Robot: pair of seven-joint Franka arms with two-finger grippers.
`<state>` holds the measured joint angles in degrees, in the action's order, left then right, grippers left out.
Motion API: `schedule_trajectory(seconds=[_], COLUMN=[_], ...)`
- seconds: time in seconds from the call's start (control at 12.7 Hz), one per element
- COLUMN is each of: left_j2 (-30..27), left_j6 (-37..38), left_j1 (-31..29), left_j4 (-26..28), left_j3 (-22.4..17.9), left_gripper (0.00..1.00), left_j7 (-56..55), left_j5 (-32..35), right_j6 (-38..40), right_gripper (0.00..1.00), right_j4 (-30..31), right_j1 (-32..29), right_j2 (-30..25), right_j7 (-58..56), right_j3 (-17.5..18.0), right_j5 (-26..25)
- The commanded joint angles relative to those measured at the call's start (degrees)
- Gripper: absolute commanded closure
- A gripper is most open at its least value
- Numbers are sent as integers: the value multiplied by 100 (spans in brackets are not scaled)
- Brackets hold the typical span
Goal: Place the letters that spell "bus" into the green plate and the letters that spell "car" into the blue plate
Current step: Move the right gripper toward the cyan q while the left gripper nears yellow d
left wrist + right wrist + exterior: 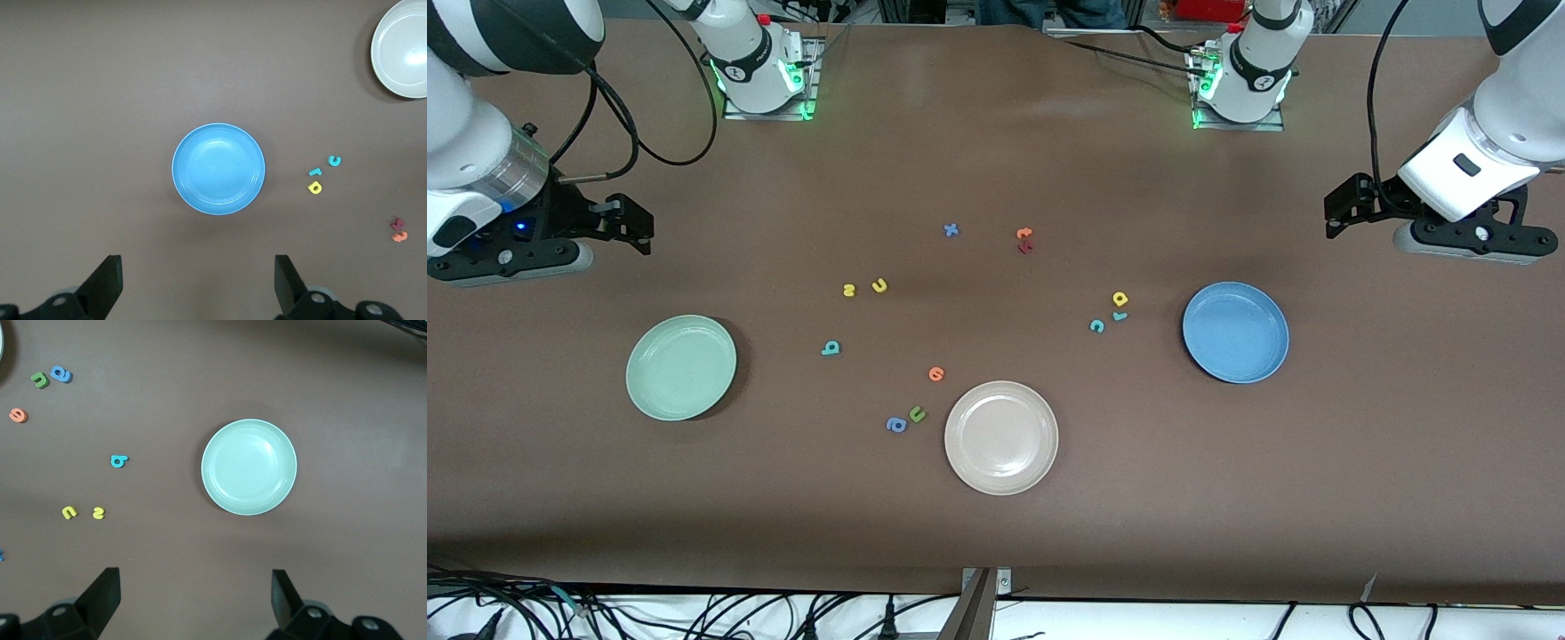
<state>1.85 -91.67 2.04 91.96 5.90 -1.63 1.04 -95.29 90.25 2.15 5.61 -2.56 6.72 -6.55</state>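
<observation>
With both plates bare and both grippers, left gripper above the blue plate and right gripper above the green plate, holding jaws wide and empty, sorting probably starts with the teal "b" between the green plate and the cream-white plate.

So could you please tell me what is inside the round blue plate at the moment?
Nothing: the round blue plate shows only its bare inside, fully uncovered in the front and left wrist views.

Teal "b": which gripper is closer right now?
Right. The right gripper hangs open above the table near the green plate, beside the teal "b". The left gripper waits open past the blue plate.
</observation>
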Motion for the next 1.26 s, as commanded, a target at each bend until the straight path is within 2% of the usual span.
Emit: schedule_trajectory(seconds=[0.0,0.24,0.39,0.55,0.79,1.1,1.18], left_j2=[61,227,385,700,1105,1151,1185], left_j6=[150,448,449,379,-383,-2596,-2897], left_j1=[25,200,306,306,499,693,702], left_j4=[-135,-108,-117,-108,57,1611,1849], left_j3=[8,17,17,17,87,499,570], left_gripper=[0,0,0,0,0,0,0], left_j7=[31,102,163,303,313,243,277], left_j5=[125,107,72,-531,-675,-605,-587], right_j6=[45,45,-243,-875,-1237,-1729,-1974], right_gripper=[0,0,0,0,0,0,0], right_j4=[89,238,440,826,907,1046,1213], right_j1=[22,57,58,154,487,760,796], right_j2=[-25,10,167,203,458,765,801], right_j7=[-165,-412,-394,-324,368,1080,1404], right_j3=[-21,-13,-4,5,5,-4,-4], right_j5=[31,31,66,92,93,75,58])
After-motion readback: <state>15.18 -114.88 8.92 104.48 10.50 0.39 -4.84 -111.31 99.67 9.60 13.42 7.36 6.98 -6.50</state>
